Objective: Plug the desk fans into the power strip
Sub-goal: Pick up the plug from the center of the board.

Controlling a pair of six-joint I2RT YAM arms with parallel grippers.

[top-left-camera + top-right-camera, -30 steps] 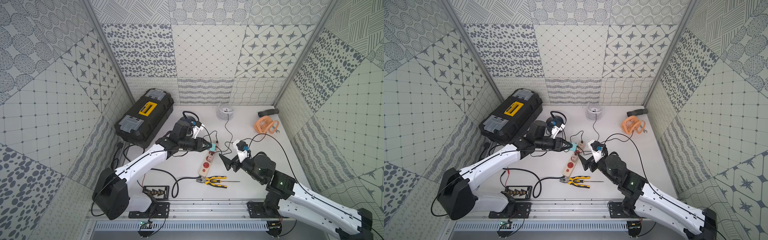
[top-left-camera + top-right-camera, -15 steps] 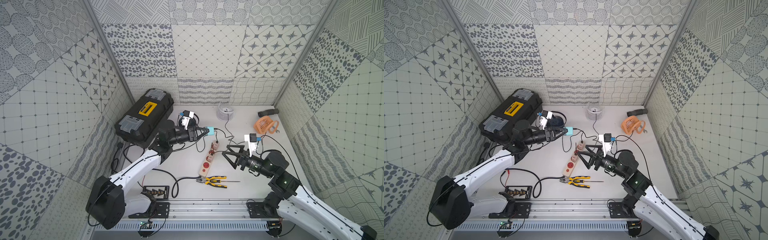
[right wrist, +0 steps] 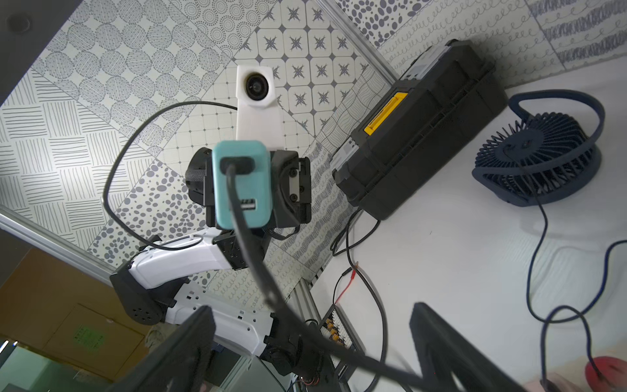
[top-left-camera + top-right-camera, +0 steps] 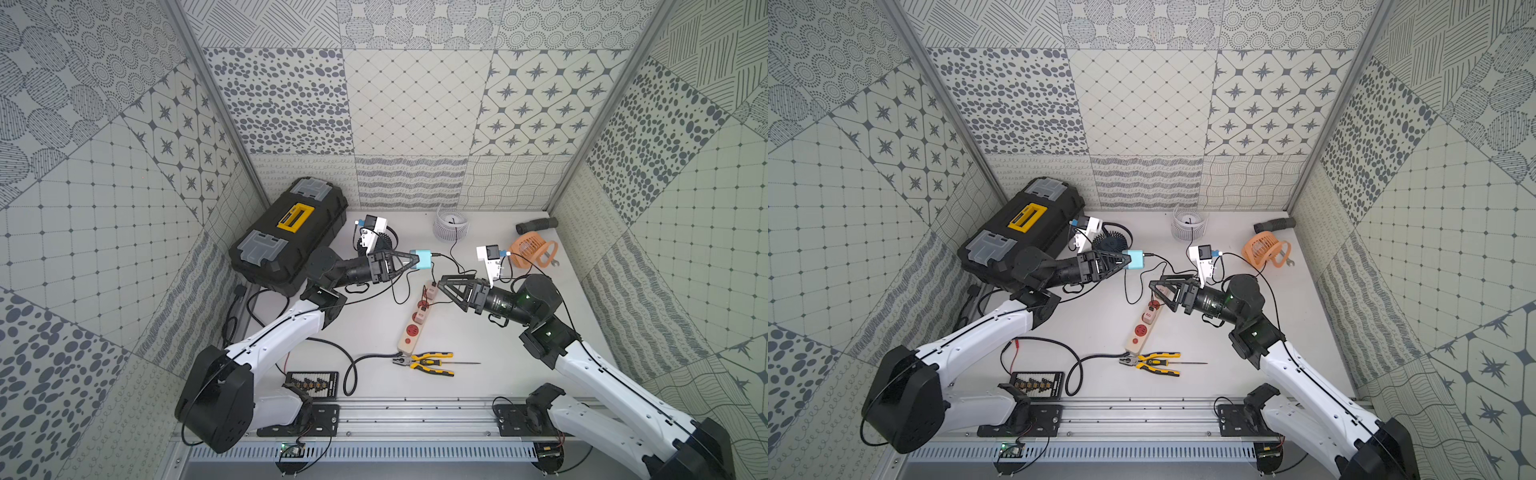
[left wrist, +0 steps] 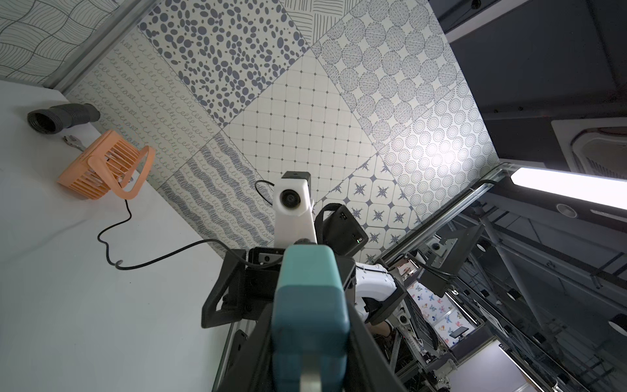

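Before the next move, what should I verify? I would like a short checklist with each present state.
1. Grip of left gripper on teal adapter: ok.
2. Opening of right gripper, jaws apart: ok.
3. Free red socket on power strip: ok.
4. Adapter lined up over that socket: not ok, it is held level, off the strip.
5. Where its black cable ends: cannot tell.

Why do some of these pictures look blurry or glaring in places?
Left wrist view: the teal charger sits too close, so its near end blurs, and the ceiling lamp glares white. Right wrist view: the right pincer and the cable near the lens are out of focus. In both top views: even light, sharp, faint shadows.
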